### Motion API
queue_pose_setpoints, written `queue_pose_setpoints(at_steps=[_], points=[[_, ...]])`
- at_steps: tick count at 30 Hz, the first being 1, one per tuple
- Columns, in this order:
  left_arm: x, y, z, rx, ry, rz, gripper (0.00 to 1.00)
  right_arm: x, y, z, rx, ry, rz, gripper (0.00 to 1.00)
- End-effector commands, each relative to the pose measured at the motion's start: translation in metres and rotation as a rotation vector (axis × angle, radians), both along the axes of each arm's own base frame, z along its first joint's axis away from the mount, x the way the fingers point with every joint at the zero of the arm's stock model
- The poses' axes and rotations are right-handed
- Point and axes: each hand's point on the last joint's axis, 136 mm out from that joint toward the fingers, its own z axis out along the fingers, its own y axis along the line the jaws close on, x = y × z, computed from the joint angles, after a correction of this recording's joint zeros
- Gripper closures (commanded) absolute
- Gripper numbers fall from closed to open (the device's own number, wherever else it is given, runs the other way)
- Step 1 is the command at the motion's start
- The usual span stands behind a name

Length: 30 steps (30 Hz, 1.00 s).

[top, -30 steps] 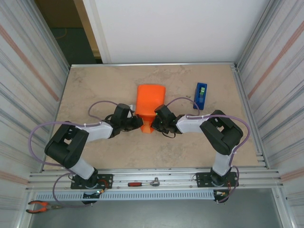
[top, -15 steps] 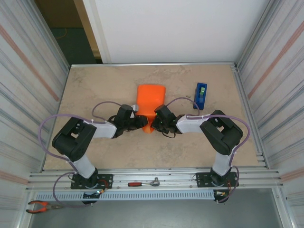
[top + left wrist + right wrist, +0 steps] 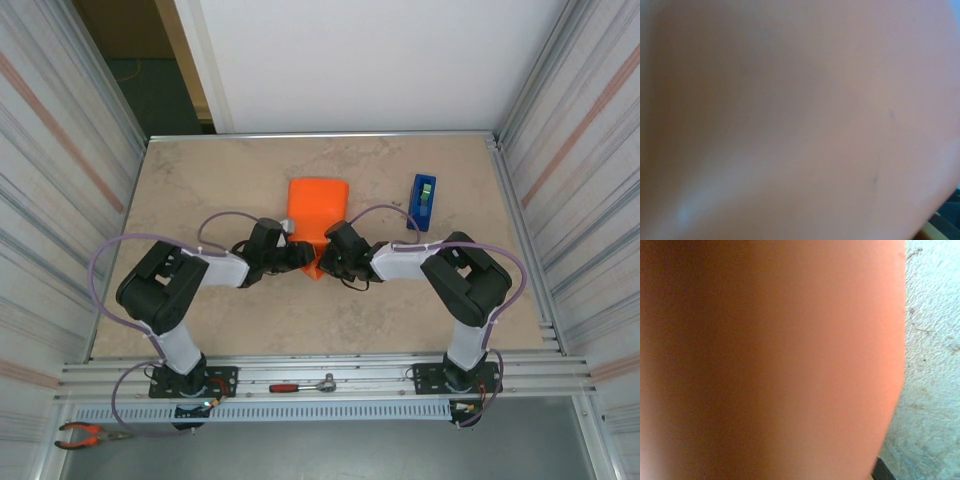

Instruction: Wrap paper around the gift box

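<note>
Orange-handled pliers [image 3: 85, 433] lie off the table, on the grey ledge past its near-left corner. My left arm reaches in from the near edge toward the middle of the beige mottled tabletop [image 3: 200, 180].

My left pincer [image 3: 298, 256] sits against the near-left edge of the bright orange sheet of thin paper [image 3: 318, 205]. Its fingers are hidden, so I cannot tell if they are spread or pinching. From my left wrist, the paper [image 3: 800, 120] is a close pinkish-orange blur.

A red-handled metal ratchet [image 3: 300, 385] lies on the aluminium rail along the near edge, between my two bases.

The paper is mid-table, a little toward the far edge. It is folded into a raised bundle, broad at the far end and narrowing to a point at the near end between my pincers. What it is folded over is hidden.

My right pincer [image 3: 326, 252] is pressed together at the bundle's near-right edge. I cannot tell whether paper is caught in it. From my right wrist, the paper [image 3: 790, 360] hangs close, with bare tabletop beside it.

A narrow blue tape dispenser [image 3: 423, 201] stands right of the paper and apart from it, toward the right edge.
</note>
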Motion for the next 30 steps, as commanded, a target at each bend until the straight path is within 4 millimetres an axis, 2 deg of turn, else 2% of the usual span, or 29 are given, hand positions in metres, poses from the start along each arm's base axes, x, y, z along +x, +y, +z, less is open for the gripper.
queue_pose_setpoints(at_steps=[1, 8, 11, 14, 16, 18, 20, 22, 24, 30], points=[[-0.003, -0.004, 0.01, 0.001, -0.018, -0.043, 0.56, -0.025, -0.015, -0.019, -0.094, 0.08, 0.018, 1.0], [-0.014, 0.007, 0.04, -0.015, -0.049, -0.057, 0.42, -0.026, -0.017, -0.02, -0.099, 0.083, 0.016, 1.0], [-0.016, 0.021, 0.054, -0.033, -0.061, -0.028, 0.39, -0.026, -0.016, -0.021, -0.098, 0.083, 0.016, 1.0], [-0.018, 0.045, 0.059, -0.02, -0.067, 0.04, 0.39, -0.026, -0.017, -0.022, -0.102, 0.086, 0.016, 1.0], [-0.022, 0.061, 0.056, 0.012, -0.064, 0.089, 0.47, -0.026, -0.017, -0.023, -0.102, 0.087, 0.016, 1.0], [-0.025, 0.067, 0.052, 0.034, -0.056, 0.092, 0.68, -0.026, -0.017, -0.024, -0.103, 0.089, 0.016, 1.0], [-0.028, 0.067, 0.045, 0.06, -0.033, 0.065, 0.86, -0.026, -0.016, -0.025, -0.103, 0.091, 0.018, 1.0], [-0.029, 0.062, 0.039, 0.063, -0.02, 0.027, 0.96, -0.026, -0.016, -0.025, -0.101, 0.092, 0.017, 1.0], [-0.027, 0.058, 0.033, 0.072, -0.005, 0.0, 0.99, -0.027, -0.016, -0.025, -0.102, 0.092, 0.017, 1.0], [-0.019, 0.043, 0.023, 0.078, 0.01, -0.068, 1.0, -0.027, -0.017, -0.024, -0.103, 0.09, 0.016, 1.0]])
